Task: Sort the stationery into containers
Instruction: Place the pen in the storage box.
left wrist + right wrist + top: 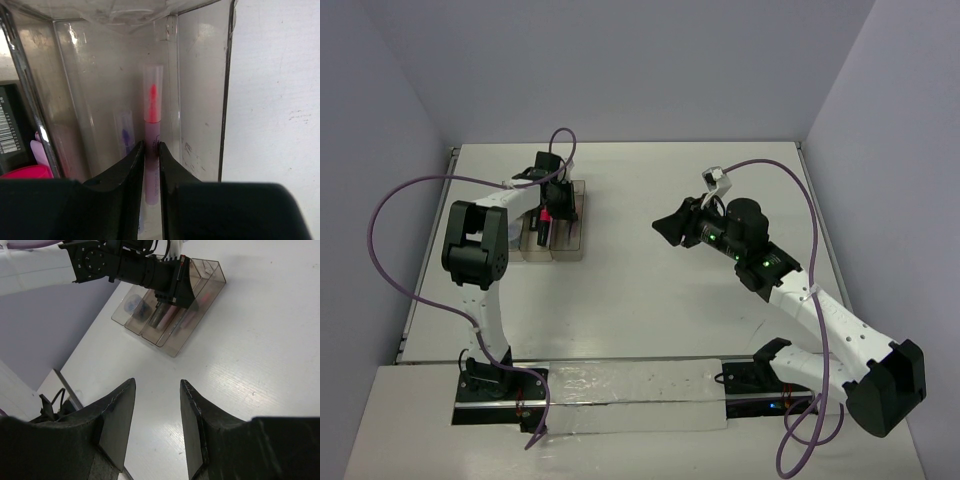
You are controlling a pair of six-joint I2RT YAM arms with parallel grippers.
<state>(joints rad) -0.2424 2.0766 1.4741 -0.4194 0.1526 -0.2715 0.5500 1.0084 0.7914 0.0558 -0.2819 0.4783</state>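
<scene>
The clear three-compartment tray (574, 238) stands at the far left of the table; its wall (200, 95) fills the left wrist view. My left gripper (151, 145) reaches down into the right-hand compartment, its jaws pressed on both sides of a pale pink highlighter (152, 100) with a clear cap and pink tip. A purple-tipped highlighter (124, 134) lies just left of it. The compartment to the left holds a black barcoded item (10, 127) and a pink piece (30, 172). My right gripper (157, 385) hovers open and empty over bare table, well right of the tray (200, 320).
The left arm (475, 240) bends over the tray's left side, with its purple cable looping beside it. Grey walls close in the table at the back and sides. The table's left edge (65, 375) runs near the tray.
</scene>
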